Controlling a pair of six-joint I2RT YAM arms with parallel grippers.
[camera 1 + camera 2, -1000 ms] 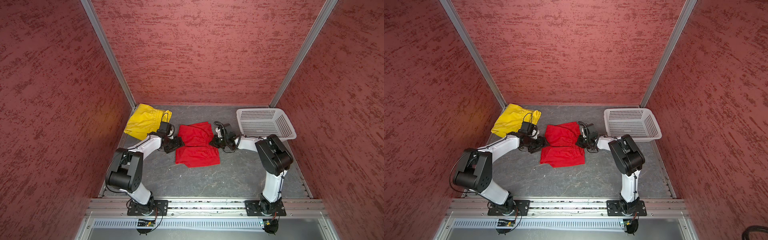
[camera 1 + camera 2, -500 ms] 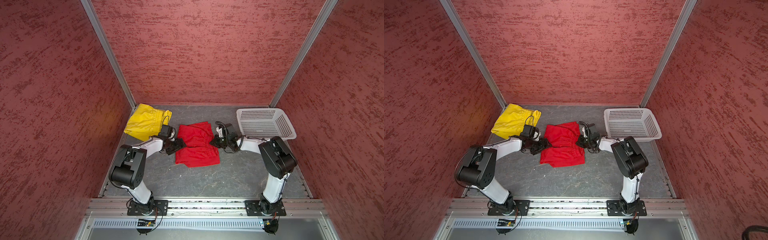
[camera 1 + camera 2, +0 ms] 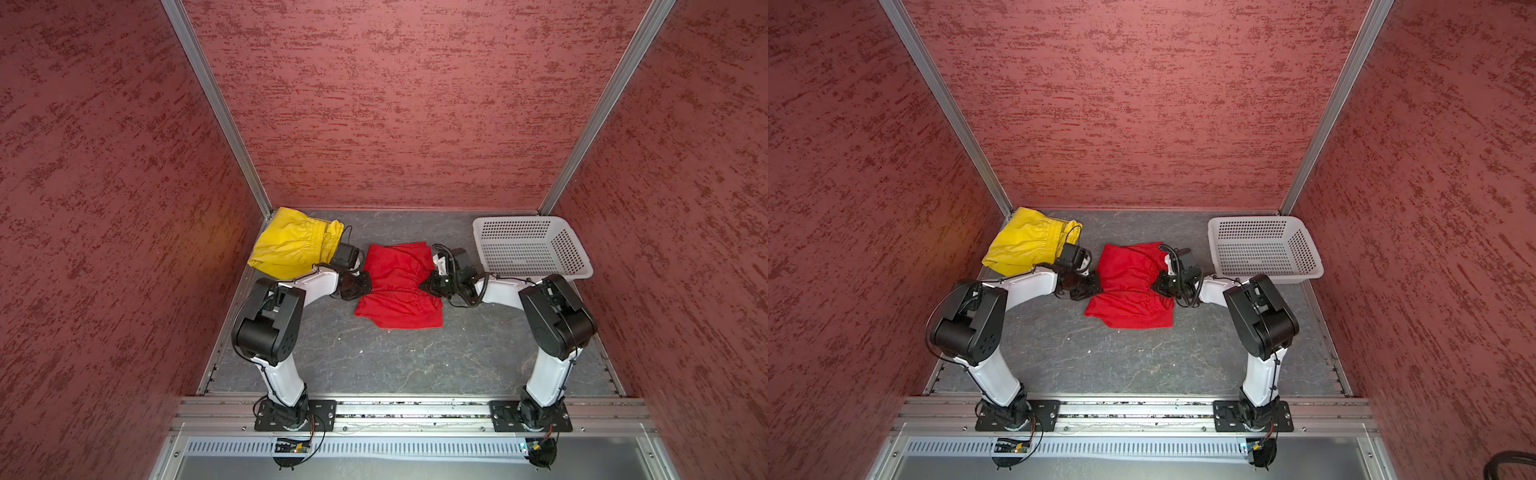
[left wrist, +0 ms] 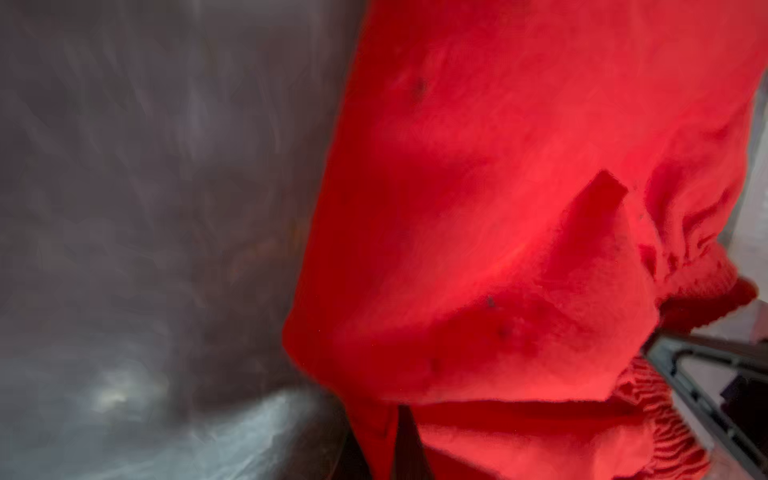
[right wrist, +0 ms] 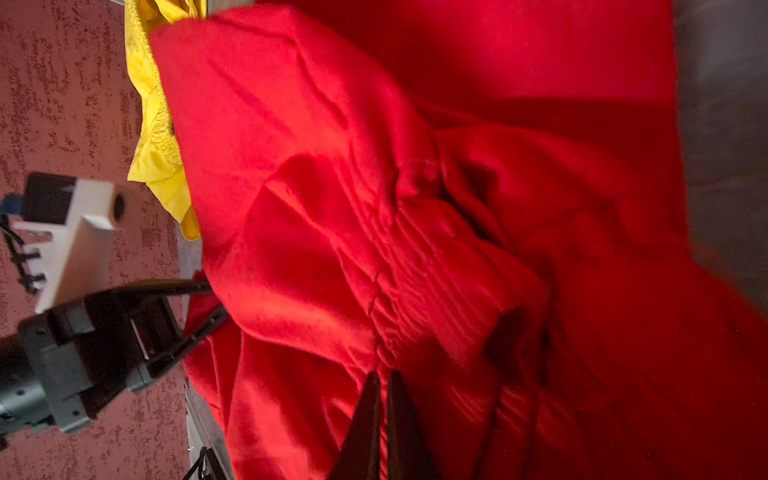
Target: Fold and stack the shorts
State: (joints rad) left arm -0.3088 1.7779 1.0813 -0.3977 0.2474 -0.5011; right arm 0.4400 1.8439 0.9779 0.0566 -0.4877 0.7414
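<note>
Red shorts (image 3: 397, 291) lie between left tool (image 3: 368, 284) and right tool (image 3: 424, 286), each clamped on a side edge.

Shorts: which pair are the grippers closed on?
The red shorts in the middle: the left gripper and the right gripper are shut on opposite edges. The yellow shorts lie in the far left corner with no gripper on them.

Thin cloth, slight sheen: red shorts (image 3: 395, 291), yellow shorts (image 3: 291, 245); perforated plastic: basket (image 3: 515, 253).

Lab robot cell: textured walls (image 3: 395, 104), aluminium rails (image 3: 216, 104)
</note>
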